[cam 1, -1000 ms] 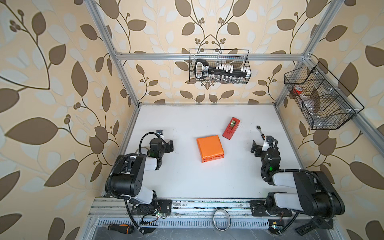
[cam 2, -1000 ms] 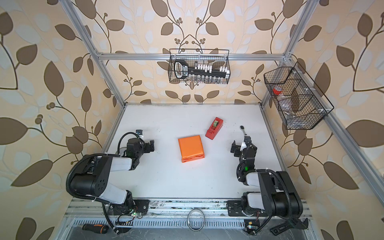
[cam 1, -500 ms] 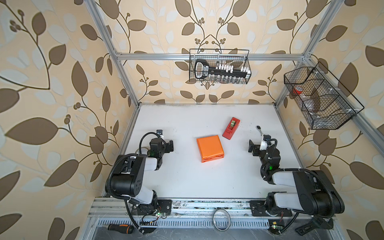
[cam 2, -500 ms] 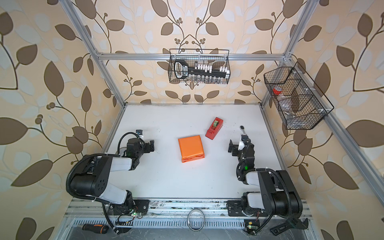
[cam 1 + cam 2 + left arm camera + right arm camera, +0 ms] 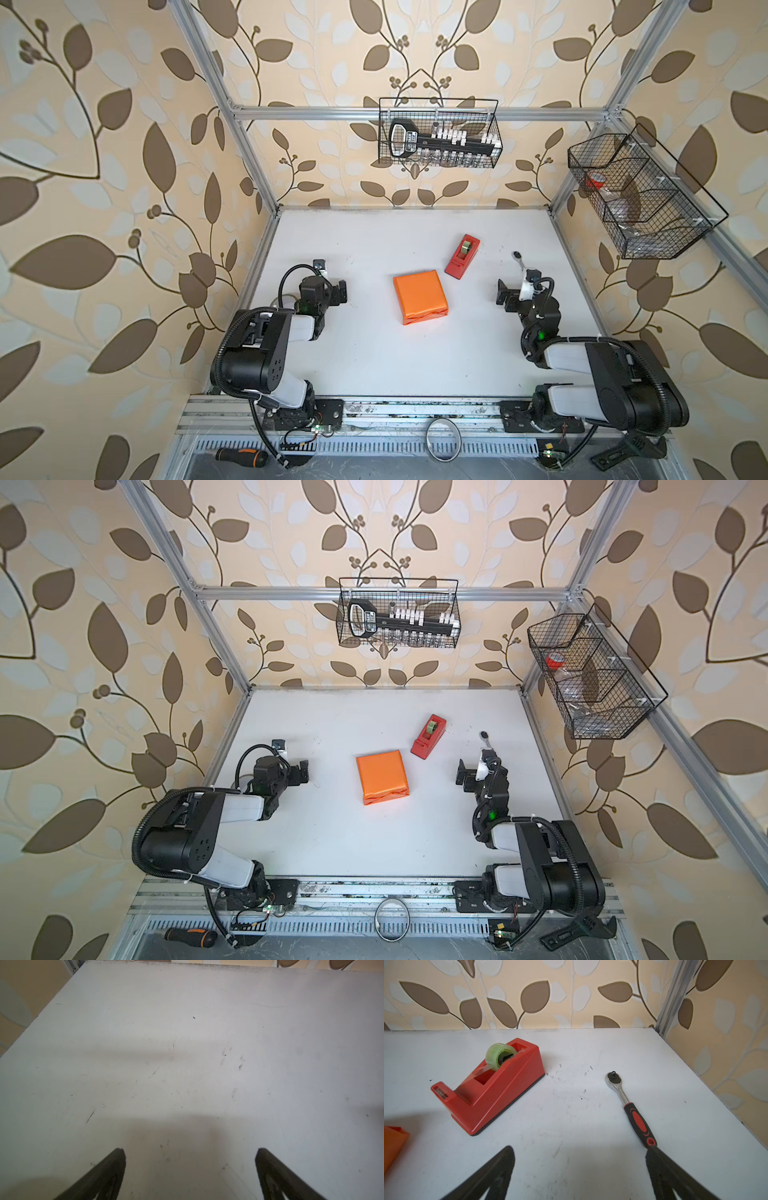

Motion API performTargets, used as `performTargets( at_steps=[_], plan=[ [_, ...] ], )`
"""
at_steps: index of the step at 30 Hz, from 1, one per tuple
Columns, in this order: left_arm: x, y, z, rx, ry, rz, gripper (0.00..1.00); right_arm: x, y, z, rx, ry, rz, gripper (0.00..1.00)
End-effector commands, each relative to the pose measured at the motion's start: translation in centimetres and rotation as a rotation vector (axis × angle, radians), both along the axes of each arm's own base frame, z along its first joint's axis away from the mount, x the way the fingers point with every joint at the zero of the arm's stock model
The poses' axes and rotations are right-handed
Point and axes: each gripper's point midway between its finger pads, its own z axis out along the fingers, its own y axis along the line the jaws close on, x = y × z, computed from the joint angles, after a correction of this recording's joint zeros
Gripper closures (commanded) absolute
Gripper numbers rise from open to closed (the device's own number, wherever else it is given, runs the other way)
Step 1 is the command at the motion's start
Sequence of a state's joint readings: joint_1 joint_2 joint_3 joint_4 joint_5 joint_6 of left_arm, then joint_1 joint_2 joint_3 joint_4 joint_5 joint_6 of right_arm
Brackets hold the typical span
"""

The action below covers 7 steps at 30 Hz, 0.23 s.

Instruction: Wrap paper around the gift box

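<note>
The paper is bright orange and wraps a flat squarish parcel in the middle of the white table. Its folded end faces the front. The gift box is hidden inside it. My left gripper sits low at the left, apart from the parcel, open and empty over bare table. My right gripper is open and empty at the right. In the right wrist view a corner of the paper shows at the edge.
A red tape dispenser stands just behind the parcel. A ratchet wrench lies by my right gripper, its handle end at one fingertip. Wire baskets hang on the back wall and the right wall.
My right gripper has shifted slightly toward the middle of the table. The left arm and the parcel have not moved.
</note>
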<state>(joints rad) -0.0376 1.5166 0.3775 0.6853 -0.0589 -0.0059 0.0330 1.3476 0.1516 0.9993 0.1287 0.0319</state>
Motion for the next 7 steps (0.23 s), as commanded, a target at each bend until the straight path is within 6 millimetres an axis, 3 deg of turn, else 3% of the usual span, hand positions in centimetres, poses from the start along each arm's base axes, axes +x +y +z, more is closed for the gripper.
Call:
performTargets(
  at_steps=[1, 7],
  plan=[
    [1.1, 0.09, 2.2, 0.004, -0.077, -0.006, 0.01, 0.67, 0.16, 1.62, -0.037, -0.053, -0.001, 0.0],
    [1.08, 0.1, 2.18, 0.004, -0.076, -0.005, 0.01, 0.59, 0.08, 1.66, -0.033, -0.056, -0.001, 0.0]
  ],
)
